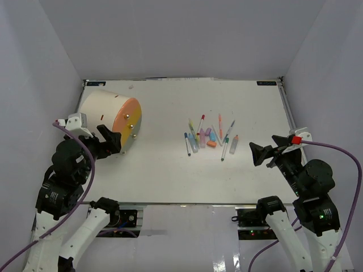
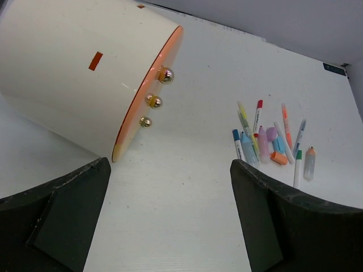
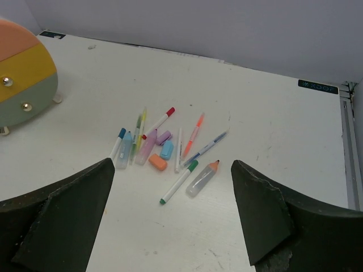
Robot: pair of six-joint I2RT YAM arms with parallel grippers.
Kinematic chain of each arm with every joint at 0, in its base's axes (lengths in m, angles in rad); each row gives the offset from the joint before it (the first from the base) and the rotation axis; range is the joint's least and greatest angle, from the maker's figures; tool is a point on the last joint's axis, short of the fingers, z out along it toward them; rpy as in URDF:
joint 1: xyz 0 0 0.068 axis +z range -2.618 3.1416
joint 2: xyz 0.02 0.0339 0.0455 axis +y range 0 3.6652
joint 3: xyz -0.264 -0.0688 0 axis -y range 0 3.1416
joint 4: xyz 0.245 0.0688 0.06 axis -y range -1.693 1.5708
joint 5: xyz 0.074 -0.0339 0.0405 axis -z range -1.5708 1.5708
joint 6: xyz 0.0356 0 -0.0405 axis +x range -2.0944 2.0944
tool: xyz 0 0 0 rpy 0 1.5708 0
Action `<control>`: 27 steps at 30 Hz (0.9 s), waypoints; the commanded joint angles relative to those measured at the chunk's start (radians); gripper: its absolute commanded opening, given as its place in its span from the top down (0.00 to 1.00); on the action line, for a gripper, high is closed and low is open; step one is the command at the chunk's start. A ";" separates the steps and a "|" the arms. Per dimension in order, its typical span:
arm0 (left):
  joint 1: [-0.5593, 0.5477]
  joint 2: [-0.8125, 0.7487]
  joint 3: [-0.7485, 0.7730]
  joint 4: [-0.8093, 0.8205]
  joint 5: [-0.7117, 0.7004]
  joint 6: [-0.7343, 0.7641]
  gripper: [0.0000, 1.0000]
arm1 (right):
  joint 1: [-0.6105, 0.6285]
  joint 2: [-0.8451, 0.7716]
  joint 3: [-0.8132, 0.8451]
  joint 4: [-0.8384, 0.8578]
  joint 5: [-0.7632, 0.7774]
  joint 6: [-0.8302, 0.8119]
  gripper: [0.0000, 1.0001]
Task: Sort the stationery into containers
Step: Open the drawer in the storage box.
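The stationery (image 1: 209, 137) lies in a loose pile right of the table's middle: thin pens with red, green, blue and yellow caps plus pink, purple, blue and orange blocks. It also shows in the left wrist view (image 2: 272, 144) and the right wrist view (image 3: 164, 150). The container (image 1: 110, 119), a cream cylinder with a round face striped orange, yellow and grey-green and brass knobs (image 2: 153, 101), lies on its side at the left. My left gripper (image 1: 109, 140) is open and empty beside the container's face. My right gripper (image 1: 260, 153) is open and empty, right of the pile.
The white table (image 1: 170, 175) ends in a metal rail at the right (image 1: 289, 113). Grey walls enclose the back and both sides. Purple cables (image 1: 334, 148) loop off both arms.
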State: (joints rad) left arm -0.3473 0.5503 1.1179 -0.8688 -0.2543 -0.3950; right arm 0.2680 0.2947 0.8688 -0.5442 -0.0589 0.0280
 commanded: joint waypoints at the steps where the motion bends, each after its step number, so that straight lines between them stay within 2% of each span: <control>1: -0.004 0.020 -0.006 -0.015 -0.014 -0.011 0.02 | -0.001 0.004 -0.007 0.041 -0.018 0.012 0.10; 6: -0.004 0.036 -0.007 -0.016 -0.026 -0.018 0.02 | -0.001 0.026 -0.024 0.026 0.005 0.039 0.10; 10: -0.004 0.075 0.006 -0.004 -0.014 -0.019 0.02 | 0.000 0.078 -0.037 0.018 -0.134 0.036 0.10; 16: -0.004 0.166 0.075 0.004 -0.037 -0.010 0.02 | -0.001 0.153 -0.054 0.000 -0.209 0.020 0.10; 27: -0.007 0.604 0.373 -0.081 -0.080 0.094 0.02 | -0.001 0.139 -0.088 0.003 -0.165 0.055 0.10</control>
State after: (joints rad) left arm -0.3477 1.0882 1.4349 -0.9081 -0.2977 -0.3408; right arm 0.2680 0.4488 0.7883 -0.5594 -0.2165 0.0635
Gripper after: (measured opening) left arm 0.978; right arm 0.900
